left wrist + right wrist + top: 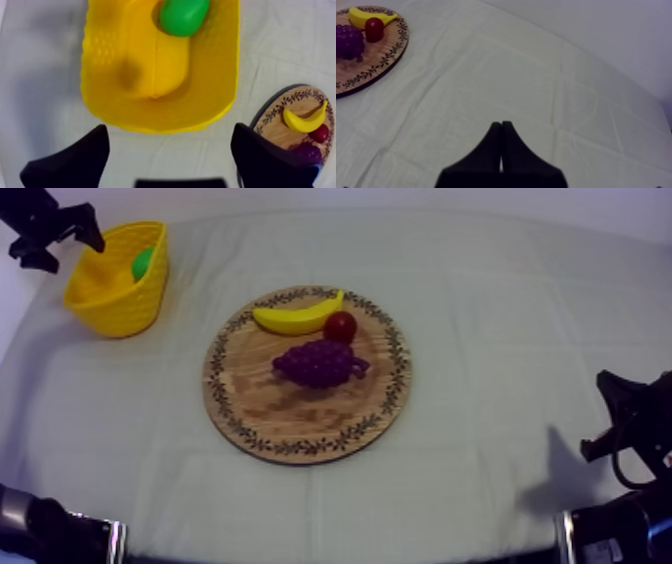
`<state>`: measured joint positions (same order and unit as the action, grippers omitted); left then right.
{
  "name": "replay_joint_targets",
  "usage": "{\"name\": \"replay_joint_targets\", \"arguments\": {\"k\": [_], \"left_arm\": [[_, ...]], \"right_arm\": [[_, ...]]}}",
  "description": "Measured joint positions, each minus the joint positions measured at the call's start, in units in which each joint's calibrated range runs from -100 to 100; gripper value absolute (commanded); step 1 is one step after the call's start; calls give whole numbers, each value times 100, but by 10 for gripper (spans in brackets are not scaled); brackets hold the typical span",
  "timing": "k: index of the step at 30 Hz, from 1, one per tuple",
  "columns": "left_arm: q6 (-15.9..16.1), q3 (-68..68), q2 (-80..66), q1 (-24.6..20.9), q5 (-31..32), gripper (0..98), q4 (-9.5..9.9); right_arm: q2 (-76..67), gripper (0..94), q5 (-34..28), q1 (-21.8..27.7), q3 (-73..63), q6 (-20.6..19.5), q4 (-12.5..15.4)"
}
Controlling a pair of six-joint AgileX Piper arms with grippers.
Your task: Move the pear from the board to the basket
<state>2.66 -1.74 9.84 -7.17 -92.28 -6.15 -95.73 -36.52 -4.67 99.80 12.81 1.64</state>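
Left claw (168,131) apart, empty, poised above yellow basket (100,75) holding pear (183,16), right claw (501,126) together, low over cloth (511,75)

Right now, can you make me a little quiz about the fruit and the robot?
1. True or false: the pear lies inside the yellow basket.
2. How many fruits lie on the wooden board? A two, B three, C four.
3. Fill in: the left tool, above the basket, has its fingers ____.

Key
1. True.
2. B: banana, grapes, small red fruit.
3. Open.
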Motion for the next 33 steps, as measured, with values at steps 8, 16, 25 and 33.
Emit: {"name": "replay_joint_targets", "arguments": {"k": [8,16,25,33], "left_arm": [[43,559,-847,-68,15,800,-39],[46,1455,-1712,-111,224,752,-53],[104,2668,-2919,-143,596,643,-193],[236,3652,-3944,-239,1038,557,-310]], "right_arm": [[0,2,0,0,0,0,0],[0,2,0,0,0,0,0],[0,2,0,0,0,0,0],[0,2,0,0,0,0,0]]}}
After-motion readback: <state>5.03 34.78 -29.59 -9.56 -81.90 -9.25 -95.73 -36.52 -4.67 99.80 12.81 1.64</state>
